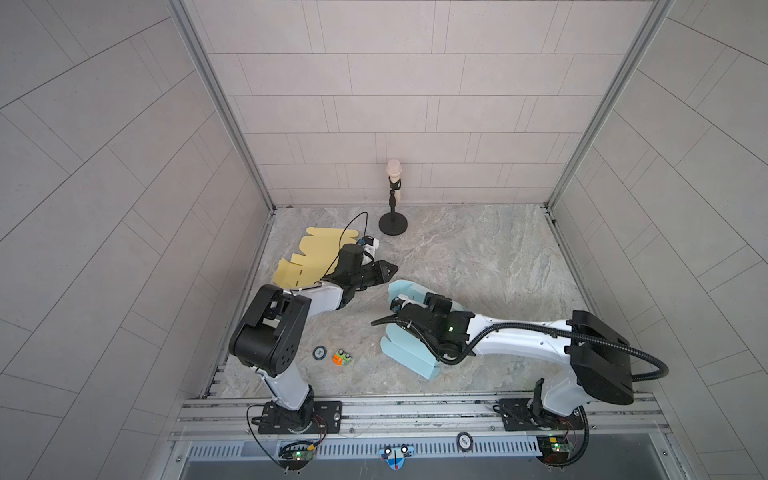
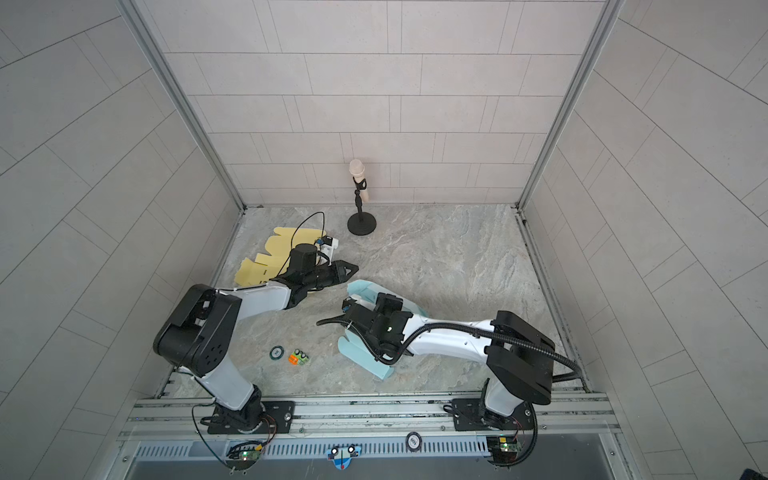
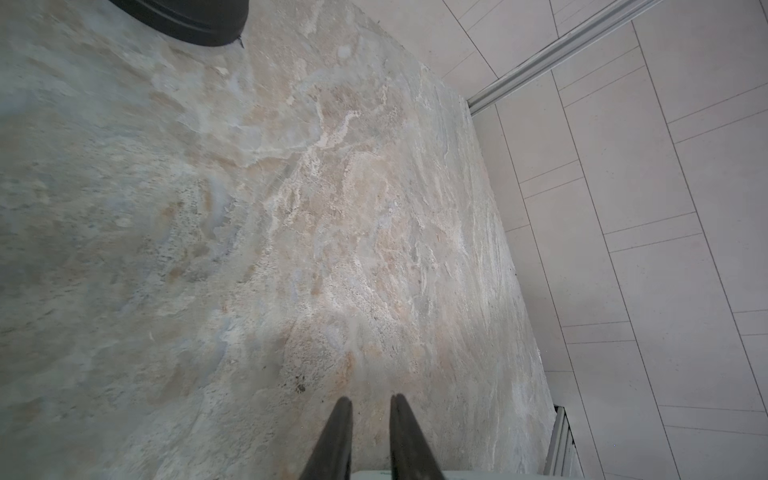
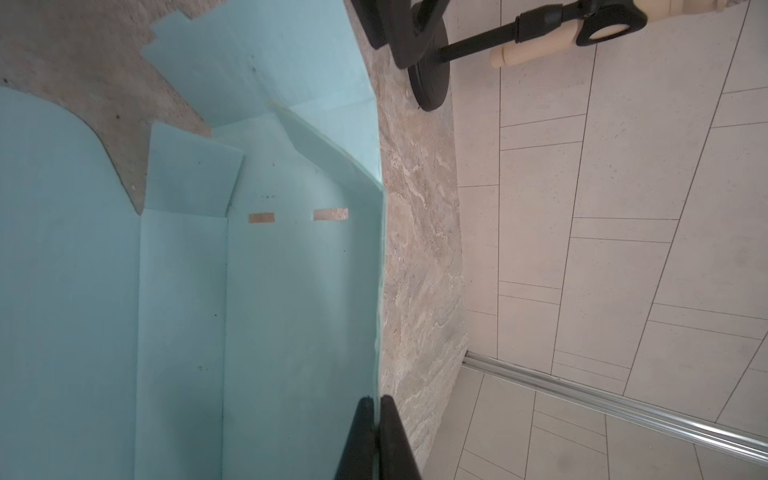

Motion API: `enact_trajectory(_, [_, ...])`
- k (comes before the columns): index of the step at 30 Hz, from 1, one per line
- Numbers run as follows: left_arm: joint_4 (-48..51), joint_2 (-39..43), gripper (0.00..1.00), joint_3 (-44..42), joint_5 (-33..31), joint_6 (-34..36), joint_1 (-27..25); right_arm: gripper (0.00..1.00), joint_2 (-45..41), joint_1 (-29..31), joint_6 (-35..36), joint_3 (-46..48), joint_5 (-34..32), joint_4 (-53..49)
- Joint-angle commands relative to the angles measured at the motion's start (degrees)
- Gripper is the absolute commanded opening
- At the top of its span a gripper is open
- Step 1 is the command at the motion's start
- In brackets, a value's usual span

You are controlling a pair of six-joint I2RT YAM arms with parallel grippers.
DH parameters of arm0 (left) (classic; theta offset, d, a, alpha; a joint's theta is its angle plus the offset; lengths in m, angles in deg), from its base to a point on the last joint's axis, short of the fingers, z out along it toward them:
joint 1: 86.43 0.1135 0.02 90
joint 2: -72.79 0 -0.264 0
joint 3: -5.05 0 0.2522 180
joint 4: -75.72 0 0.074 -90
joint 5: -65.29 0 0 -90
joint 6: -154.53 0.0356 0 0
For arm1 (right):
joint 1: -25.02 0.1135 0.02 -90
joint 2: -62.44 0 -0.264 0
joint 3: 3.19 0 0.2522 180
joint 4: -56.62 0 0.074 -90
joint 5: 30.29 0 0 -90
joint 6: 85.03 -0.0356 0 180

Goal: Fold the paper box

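The light blue paper box lies partly folded at the middle of the table, mostly under my right arm in both top views. In the right wrist view its floor and flaps spread wide, with one side wall standing upright. My right gripper is shut on the top edge of that wall. My left gripper hovers left of the box's rear flap without touching it. In the left wrist view its fingers stand slightly apart over bare tabletop with nothing between them.
A flat yellow box blank lies at the back left under the left arm. A microphone stand rises at the back centre, and its base shows in the left wrist view. A black disc and a small orange-green item sit front left.
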Motion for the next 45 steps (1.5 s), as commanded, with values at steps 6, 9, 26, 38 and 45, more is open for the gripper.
enact_trajectory(6, [-5.71, -2.0, 0.23, -3.97, 2.34, -1.19, -1.24, 0.0, 1.13, 1.16, 6.86, 3.85, -4.54, 7.38])
enact_trajectory(9, [-6.19, -1.91, 0.23, -4.5, 2.37, -1.41, -1.57, 0.0, 1.44, 1.52, 7.59, 4.52, -5.44, 8.48])
enact_trajectory(26, [-6.48, 4.27, 0.23, -10.99, 2.49, -0.73, -5.41, 0.0, -2.67, 4.87, 16.29, 10.66, -11.07, 20.69])
enact_trajectory(38, [-14.58, 5.69, 0.24, -19.19, 0.11, -0.32, -7.85, 0.0, -1.48, 5.78, 18.28, 11.27, -10.54, 23.05])
enact_trajectory(45, [-19.51, 7.07, 0.24, -22.23, -2.15, 0.3, -10.28, 0.0, 0.66, 6.32, 18.51, 11.04, -10.45, 23.04])
